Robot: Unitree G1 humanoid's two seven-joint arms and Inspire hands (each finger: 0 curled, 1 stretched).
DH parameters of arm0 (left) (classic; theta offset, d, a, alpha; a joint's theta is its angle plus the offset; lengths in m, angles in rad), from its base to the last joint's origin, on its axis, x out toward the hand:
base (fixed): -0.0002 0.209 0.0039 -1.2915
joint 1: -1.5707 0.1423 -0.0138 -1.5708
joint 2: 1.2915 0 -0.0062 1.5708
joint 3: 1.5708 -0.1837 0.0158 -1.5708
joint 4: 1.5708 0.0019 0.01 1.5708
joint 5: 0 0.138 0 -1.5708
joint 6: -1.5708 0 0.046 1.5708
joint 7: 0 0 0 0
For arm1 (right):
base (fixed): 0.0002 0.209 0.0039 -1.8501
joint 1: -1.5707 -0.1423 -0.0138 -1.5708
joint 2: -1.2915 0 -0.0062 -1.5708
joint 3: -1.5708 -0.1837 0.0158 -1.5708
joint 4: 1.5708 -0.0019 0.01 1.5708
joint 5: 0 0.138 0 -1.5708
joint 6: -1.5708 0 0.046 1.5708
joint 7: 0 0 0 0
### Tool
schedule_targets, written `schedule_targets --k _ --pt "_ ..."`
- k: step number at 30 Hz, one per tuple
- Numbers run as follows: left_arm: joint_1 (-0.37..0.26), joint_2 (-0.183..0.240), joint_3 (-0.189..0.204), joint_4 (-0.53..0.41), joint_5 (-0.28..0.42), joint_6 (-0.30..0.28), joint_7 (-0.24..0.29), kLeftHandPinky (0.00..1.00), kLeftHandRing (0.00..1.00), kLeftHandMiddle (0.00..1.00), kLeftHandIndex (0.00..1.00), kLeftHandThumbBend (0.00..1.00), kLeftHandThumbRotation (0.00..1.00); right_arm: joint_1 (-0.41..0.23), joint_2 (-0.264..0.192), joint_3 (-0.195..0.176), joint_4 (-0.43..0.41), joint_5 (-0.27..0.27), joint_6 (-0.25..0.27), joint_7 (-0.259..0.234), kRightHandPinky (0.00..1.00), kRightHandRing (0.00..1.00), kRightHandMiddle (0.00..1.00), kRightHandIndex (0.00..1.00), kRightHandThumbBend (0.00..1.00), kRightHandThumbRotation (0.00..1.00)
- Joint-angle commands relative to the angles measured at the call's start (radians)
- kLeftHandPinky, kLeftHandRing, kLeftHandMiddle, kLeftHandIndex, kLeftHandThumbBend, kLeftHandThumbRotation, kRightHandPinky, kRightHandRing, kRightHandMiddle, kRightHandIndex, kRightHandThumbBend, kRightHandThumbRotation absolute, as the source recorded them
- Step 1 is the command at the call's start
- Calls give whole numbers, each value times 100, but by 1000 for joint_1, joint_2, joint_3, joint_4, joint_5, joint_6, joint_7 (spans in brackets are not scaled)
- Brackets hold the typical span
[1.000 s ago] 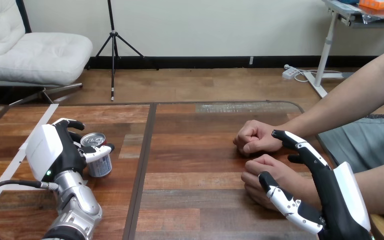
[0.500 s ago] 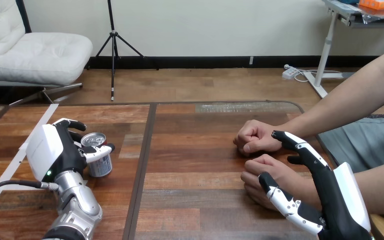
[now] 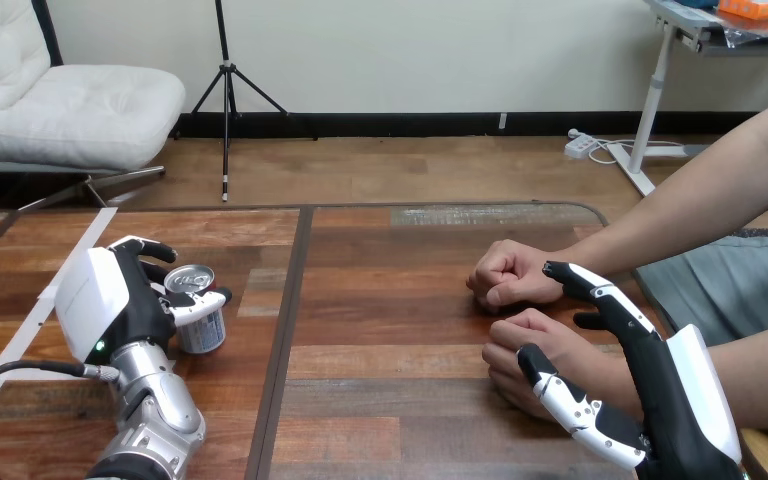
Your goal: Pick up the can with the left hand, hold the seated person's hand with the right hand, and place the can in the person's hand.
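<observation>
Left fingers (image 3: 146, 247): left hand (image 3: 110, 300) wrapped round can (image 3: 198, 318), ready to lift.
Can: upright on bench (image 3: 390, 300), 8 o'clock.
Right fingers (image 3: 600, 291): right hand (image 3: 678, 392) straight, spread beside person's nearer hand (image 3: 532, 345), 4 o'clock; contact unclear.

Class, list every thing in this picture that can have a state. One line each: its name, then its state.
can: upright, gripped by the left hand
left hand: shut, fingers curled round the can
right hand: open, thumb and fingers either side of the person's nearer wrist, not curled round it
person's nearer hand: closed in a fist, on the table
person's farther hand: closed in a fist, on the table
</observation>
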Motion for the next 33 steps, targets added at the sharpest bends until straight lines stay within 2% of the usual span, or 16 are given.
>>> schedule_targets --k 1,17,33 --pt "-58 30 -18 -10 25 -50 19 47 48 49 57 69 0 -34 -11 -5 -56 5 -23 -3 76 85 86 83 47 47" --pt "-32 16 -20 -22 18 -144 37 44 47 50 57 67 0 -46 -8 -2 -50 0 -20 -5 76 85 87 83 47 46" --pt "13 -13 2 -61 -17 -309 49 43 46 50 57 67 0 -53 2 1 -50 -6 -7 -9 76 85 86 83 48 46"
